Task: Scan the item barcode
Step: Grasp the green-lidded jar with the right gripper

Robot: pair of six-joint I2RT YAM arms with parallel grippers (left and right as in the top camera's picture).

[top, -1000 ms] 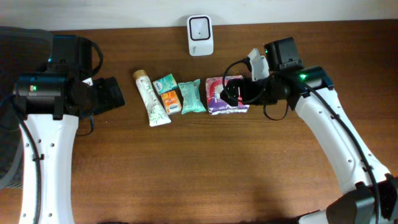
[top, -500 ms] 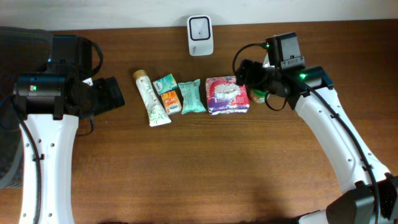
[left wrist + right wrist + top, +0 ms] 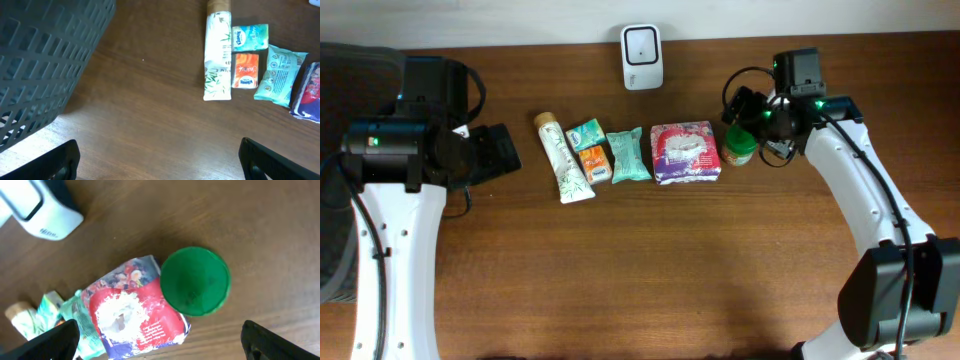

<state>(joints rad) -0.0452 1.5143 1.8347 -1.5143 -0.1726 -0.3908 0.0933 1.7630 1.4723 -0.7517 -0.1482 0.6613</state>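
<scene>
Several items lie in a row: a bamboo-print tube (image 3: 563, 158), a small teal tissue pack (image 3: 584, 132), an orange pack (image 3: 593, 163), a teal wipes pack (image 3: 629, 155), a red-and-purple pack (image 3: 685, 152) and a green-lidded jar (image 3: 739, 146). The white barcode scanner (image 3: 641, 56) stands at the back edge. My right gripper (image 3: 740, 108) hovers open just behind the jar. In the right wrist view the jar (image 3: 195, 281) and the red pack (image 3: 132, 310) lie below the open right gripper (image 3: 160, 345). My left gripper (image 3: 505, 150) is open and empty, left of the tube (image 3: 218, 55).
A dark grey mesh basket (image 3: 45, 65) fills the left side, beside the left arm. The scanner (image 3: 42, 210) shows at the top left of the right wrist view. Bare wood lies in front of the row of items.
My right gripper has pulled back from over the red pack, to the right and toward the back, uncovering the green jar. The left arm has not moved.
</scene>
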